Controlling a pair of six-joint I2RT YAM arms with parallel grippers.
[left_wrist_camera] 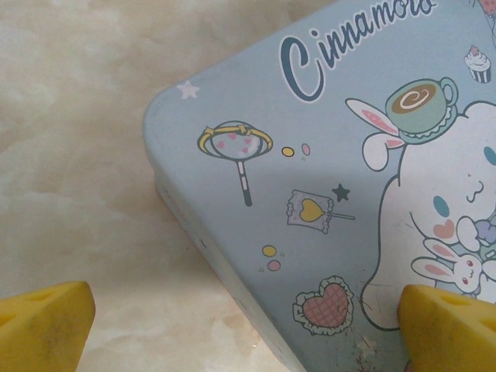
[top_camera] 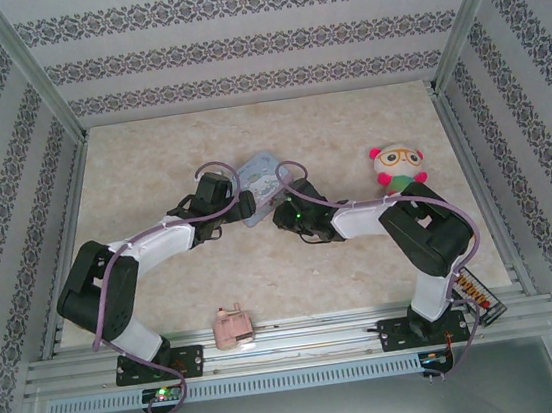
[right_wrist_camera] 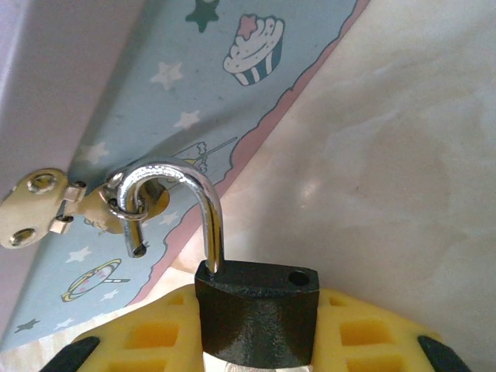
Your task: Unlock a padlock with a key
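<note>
The padlock (right_wrist_camera: 256, 306) has a black body clamped between my right gripper's (right_wrist_camera: 256, 341) yellow fingers (right_wrist_camera: 143, 341). Its silver shackle (right_wrist_camera: 203, 194) stands sprung open: one leg is out of its hole and hooks through the ring of the brass hasp (right_wrist_camera: 39, 205) on the blue cartoon tin (right_wrist_camera: 147, 101). A sliver of silvery metal (right_wrist_camera: 256, 366) shows under the body; I cannot tell if it is the key. My left gripper (left_wrist_camera: 248, 329) is open, with one finger (left_wrist_camera: 43, 322) over the table and the other over the tin's lid (left_wrist_camera: 325, 178). From above, both grippers (top_camera: 246, 210) (top_camera: 285, 215) meet at the tin (top_camera: 261, 180).
A plush toy (top_camera: 397, 164) sits at the right rear. A pink plastic toy (top_camera: 232, 327) lies by the front rail, and a yellow-and-orange stick item (top_camera: 478, 294) by the right base. Patterned walls enclose the marble table (top_camera: 151, 171).
</note>
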